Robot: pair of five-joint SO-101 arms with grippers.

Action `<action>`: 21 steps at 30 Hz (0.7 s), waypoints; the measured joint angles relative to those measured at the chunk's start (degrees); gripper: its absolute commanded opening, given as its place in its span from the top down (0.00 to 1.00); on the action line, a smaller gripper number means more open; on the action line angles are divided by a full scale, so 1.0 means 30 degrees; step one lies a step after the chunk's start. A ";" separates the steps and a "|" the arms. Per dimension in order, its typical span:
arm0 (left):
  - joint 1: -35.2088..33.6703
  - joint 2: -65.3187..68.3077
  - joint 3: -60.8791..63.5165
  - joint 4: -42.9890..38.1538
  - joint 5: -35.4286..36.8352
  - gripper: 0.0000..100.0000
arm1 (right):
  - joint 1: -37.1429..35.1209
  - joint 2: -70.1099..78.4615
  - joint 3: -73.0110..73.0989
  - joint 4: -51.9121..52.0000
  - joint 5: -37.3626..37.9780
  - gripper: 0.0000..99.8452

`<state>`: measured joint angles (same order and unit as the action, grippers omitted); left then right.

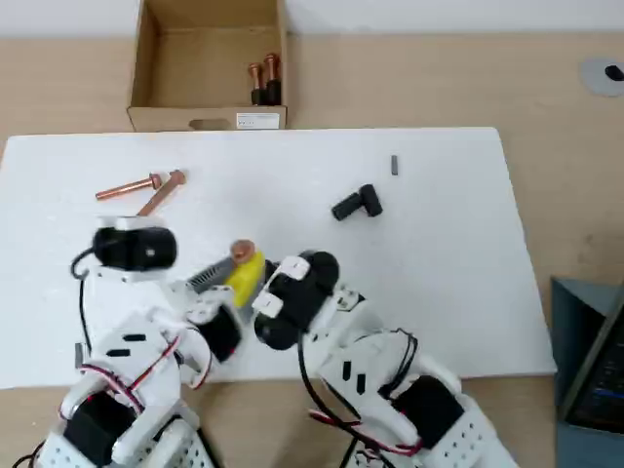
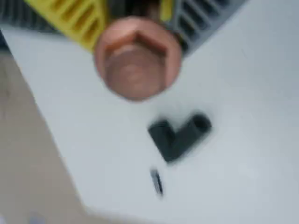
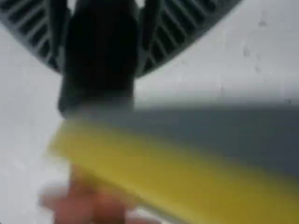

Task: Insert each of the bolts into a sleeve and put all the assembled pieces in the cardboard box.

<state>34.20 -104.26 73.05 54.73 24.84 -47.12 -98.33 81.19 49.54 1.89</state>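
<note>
Gripping a copper-coloured metal bolt point(image 2: 138, 58) between the yellow and grey left fingers point(image 1: 234, 275), its hexagonal head standing clear of them. Holding a black cylindrical sleeve point(image 3: 100, 60) between the grey right fingers point(image 3: 156, 42), close beside the left ones. Beyond both sets of fingertips, well apart on the white surface point(image 1: 439, 273): two more black sleeves point(image 2: 180, 135), touching in an L.

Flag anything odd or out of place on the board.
One stray: a small dark sliver lies alone on the white board near its far edge, and it looks like neither a bolt nor a sleeve. The two loose sleeves lie touching in an L. Nothing looks spilled or damaged.
</note>
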 measured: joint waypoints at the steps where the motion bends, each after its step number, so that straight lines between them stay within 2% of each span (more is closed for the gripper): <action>1: 0.0029 -0.0029 0.0264 0.0000 -0.0264 1.00 | 0.0000 0.0059 0.0000 0.0000 0.0000 0.99; 6: 0.0059 -0.0088 0.0557 -0.0059 -0.0908 0.98 | 0.0000 0.0059 0.0029 0.0029 0.0000 0.99; 11: -0.0147 -0.0088 0.0557 -0.0059 -0.0938 0.86 | 0.0000 0.0059 0.0029 0.0029 0.0000 0.99; 21: -0.1934 -0.0029 -0.1143 0.1436 -0.2842 0.85 | -0.0029 0.0088 0.0000 -0.0029 0.0000 0.99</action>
<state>28.40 -104.35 69.63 59.03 16.31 -47.21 -98.07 81.19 49.45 1.89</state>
